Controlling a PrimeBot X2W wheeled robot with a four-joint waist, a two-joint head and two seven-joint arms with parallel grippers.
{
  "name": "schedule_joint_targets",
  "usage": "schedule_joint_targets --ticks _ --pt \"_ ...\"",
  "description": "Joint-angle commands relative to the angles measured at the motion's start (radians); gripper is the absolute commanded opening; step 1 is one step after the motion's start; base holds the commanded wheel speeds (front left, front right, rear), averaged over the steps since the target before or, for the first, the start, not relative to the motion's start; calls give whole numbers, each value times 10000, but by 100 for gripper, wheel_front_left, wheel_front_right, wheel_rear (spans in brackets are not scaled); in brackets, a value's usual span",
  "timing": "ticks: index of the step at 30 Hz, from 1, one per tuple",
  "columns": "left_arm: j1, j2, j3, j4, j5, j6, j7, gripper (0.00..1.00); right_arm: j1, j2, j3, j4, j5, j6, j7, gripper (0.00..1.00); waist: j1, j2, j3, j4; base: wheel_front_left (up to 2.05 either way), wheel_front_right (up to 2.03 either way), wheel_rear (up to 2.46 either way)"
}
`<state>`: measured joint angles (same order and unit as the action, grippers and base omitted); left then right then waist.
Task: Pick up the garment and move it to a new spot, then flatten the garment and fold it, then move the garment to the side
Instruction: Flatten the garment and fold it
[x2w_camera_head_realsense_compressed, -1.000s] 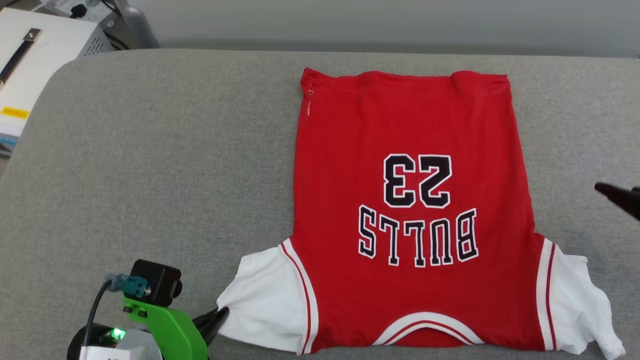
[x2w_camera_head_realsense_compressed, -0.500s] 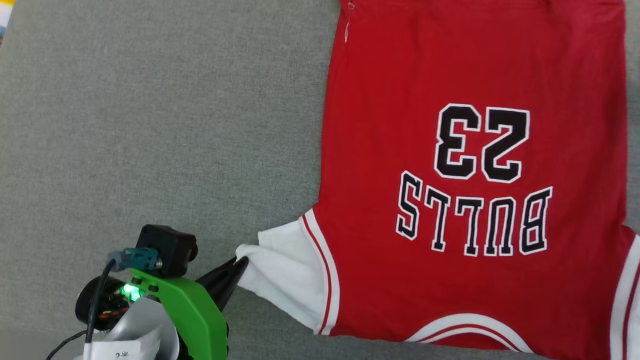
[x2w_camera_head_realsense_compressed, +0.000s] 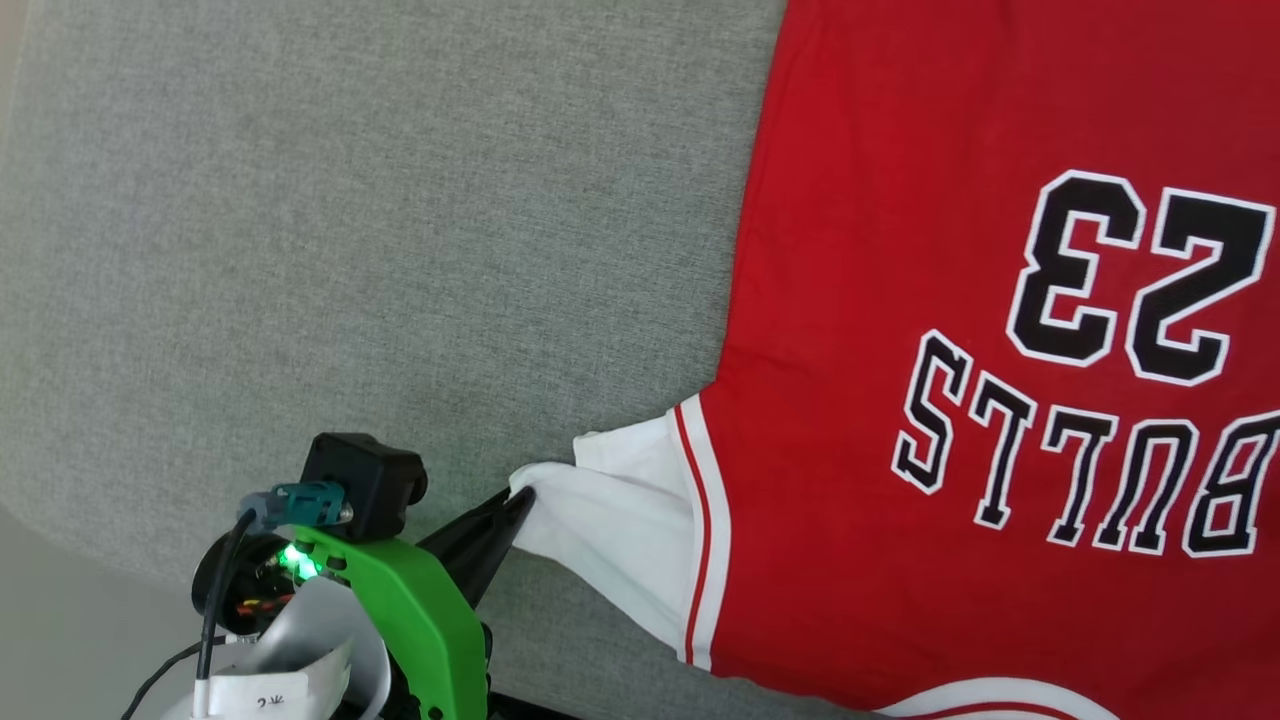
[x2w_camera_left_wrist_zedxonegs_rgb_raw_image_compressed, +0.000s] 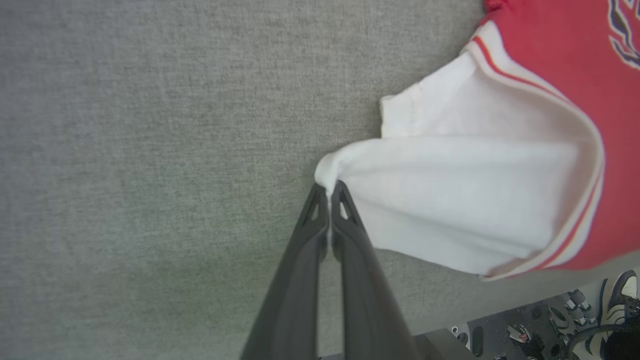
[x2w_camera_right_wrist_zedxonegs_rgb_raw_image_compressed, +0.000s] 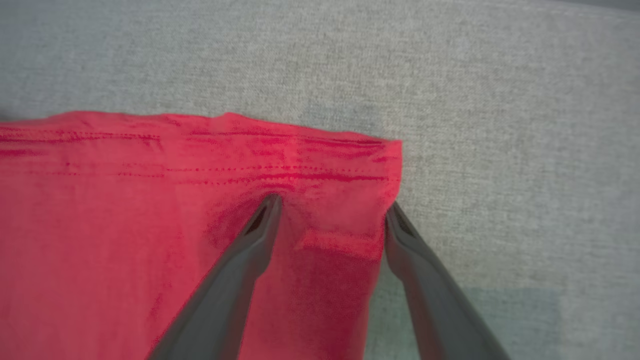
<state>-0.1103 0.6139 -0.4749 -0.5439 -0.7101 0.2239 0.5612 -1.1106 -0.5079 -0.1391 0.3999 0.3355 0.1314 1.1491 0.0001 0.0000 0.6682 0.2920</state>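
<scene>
Red garment (x2w_camera_head_realsense_compressed: 880, 250) lies flat on the grey padded surface (x2w_camera_head_realsense_compressed: 350, 250), cut off at the head view's right edge (lettering too). The left gripper (x2w_camera_left_wrist_zedxonegs_rgb_raw_image_compressed: 329, 192) pinches its white sleeve tip, jaws closed. The right gripper (x2w_camera_right_wrist_zedxonegs_rgb_raw_image_compressed: 332, 215) spreads wide over its hem corner, gripping nothing; contact I cannot tell.
</scene>
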Motion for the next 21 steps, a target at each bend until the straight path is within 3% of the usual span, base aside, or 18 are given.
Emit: schedule_joint_targets --ticks 1,5,6,7,8,21 --pt "-213 -80 3 65 137 -47 -108 0 10 -40 184 242 -73 -7 -9 100 -1 0 251 251 0 0 0" --pt "-277 -169 -49 205 119 -105 -186 0 141 -129 472 585 -2 -7 112 100 -1 0 267 286 0 0 0" --pt "-283 -180 -51 234 112 -114 -204 0 191 -138 526 644 34 -7 192 91 -1 0 262 289 0 0 0" --pt "-284 -188 -49 263 99 -125 -226 0 260 -162 612 669 76 -7 270 35 -1 0 253 293 0 0 0" --pt "-281 -188 -43 283 87 -134 -241 0 313 -202 674 664 97 -7 303 0 -1 0 244 298 0 0 0" --pt "-378 -233 -2 548 43 -204 -418 0 1193 -336 754 742 199 -7 -2 0 -1 0 -513 112 0 0 0"
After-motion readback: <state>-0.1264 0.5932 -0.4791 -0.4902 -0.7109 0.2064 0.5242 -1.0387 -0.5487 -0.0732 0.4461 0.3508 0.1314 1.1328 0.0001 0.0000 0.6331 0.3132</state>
